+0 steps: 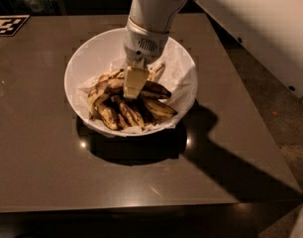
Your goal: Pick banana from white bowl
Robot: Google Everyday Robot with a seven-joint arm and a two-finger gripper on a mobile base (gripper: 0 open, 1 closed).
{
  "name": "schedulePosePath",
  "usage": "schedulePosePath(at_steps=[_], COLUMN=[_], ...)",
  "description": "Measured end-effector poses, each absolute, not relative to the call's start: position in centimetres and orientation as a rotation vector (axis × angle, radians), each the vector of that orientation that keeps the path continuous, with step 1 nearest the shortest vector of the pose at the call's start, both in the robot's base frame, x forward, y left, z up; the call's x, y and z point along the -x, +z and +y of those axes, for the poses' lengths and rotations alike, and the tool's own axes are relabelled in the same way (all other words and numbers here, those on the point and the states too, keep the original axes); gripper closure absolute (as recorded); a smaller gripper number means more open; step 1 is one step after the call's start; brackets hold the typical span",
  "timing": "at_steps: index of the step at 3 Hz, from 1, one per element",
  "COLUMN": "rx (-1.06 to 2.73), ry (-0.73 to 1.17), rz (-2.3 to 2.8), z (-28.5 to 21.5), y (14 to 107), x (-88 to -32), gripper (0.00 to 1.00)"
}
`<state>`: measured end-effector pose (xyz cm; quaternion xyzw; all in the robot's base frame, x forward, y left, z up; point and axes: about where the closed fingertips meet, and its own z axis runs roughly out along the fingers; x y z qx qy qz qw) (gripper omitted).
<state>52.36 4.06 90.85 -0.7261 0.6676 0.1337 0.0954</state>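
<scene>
The white bowl (76,63) stands on the dark table, lined with crumpled white paper (183,78). Several blackened bananas lie piled in it. The longest, curved banana (106,87), dull yellow with brown-black blotches, lies across the top of the pile, and its dark end (156,89) points right. My gripper (134,83) reaches straight down from the white wrist (144,41) and sits on the middle of this banana, hiding that part. Shorter, stubbier bananas (126,114) lie in front of it.
The brown table (52,167) ends at the front (141,205) and at the right (260,133), with floor beyond. A black-and-white marker tag (8,25) lies at the far left corner. My white arm (250,29) crosses the upper right.
</scene>
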Motion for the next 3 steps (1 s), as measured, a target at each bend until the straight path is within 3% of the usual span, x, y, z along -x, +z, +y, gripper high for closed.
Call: schedulePosePath(at_steps=[3], rx=[2.209], ry=[0.317], rz=[1.721], z=[5.0], y=[96.7], x=[-47.7], gripper=[1.00])
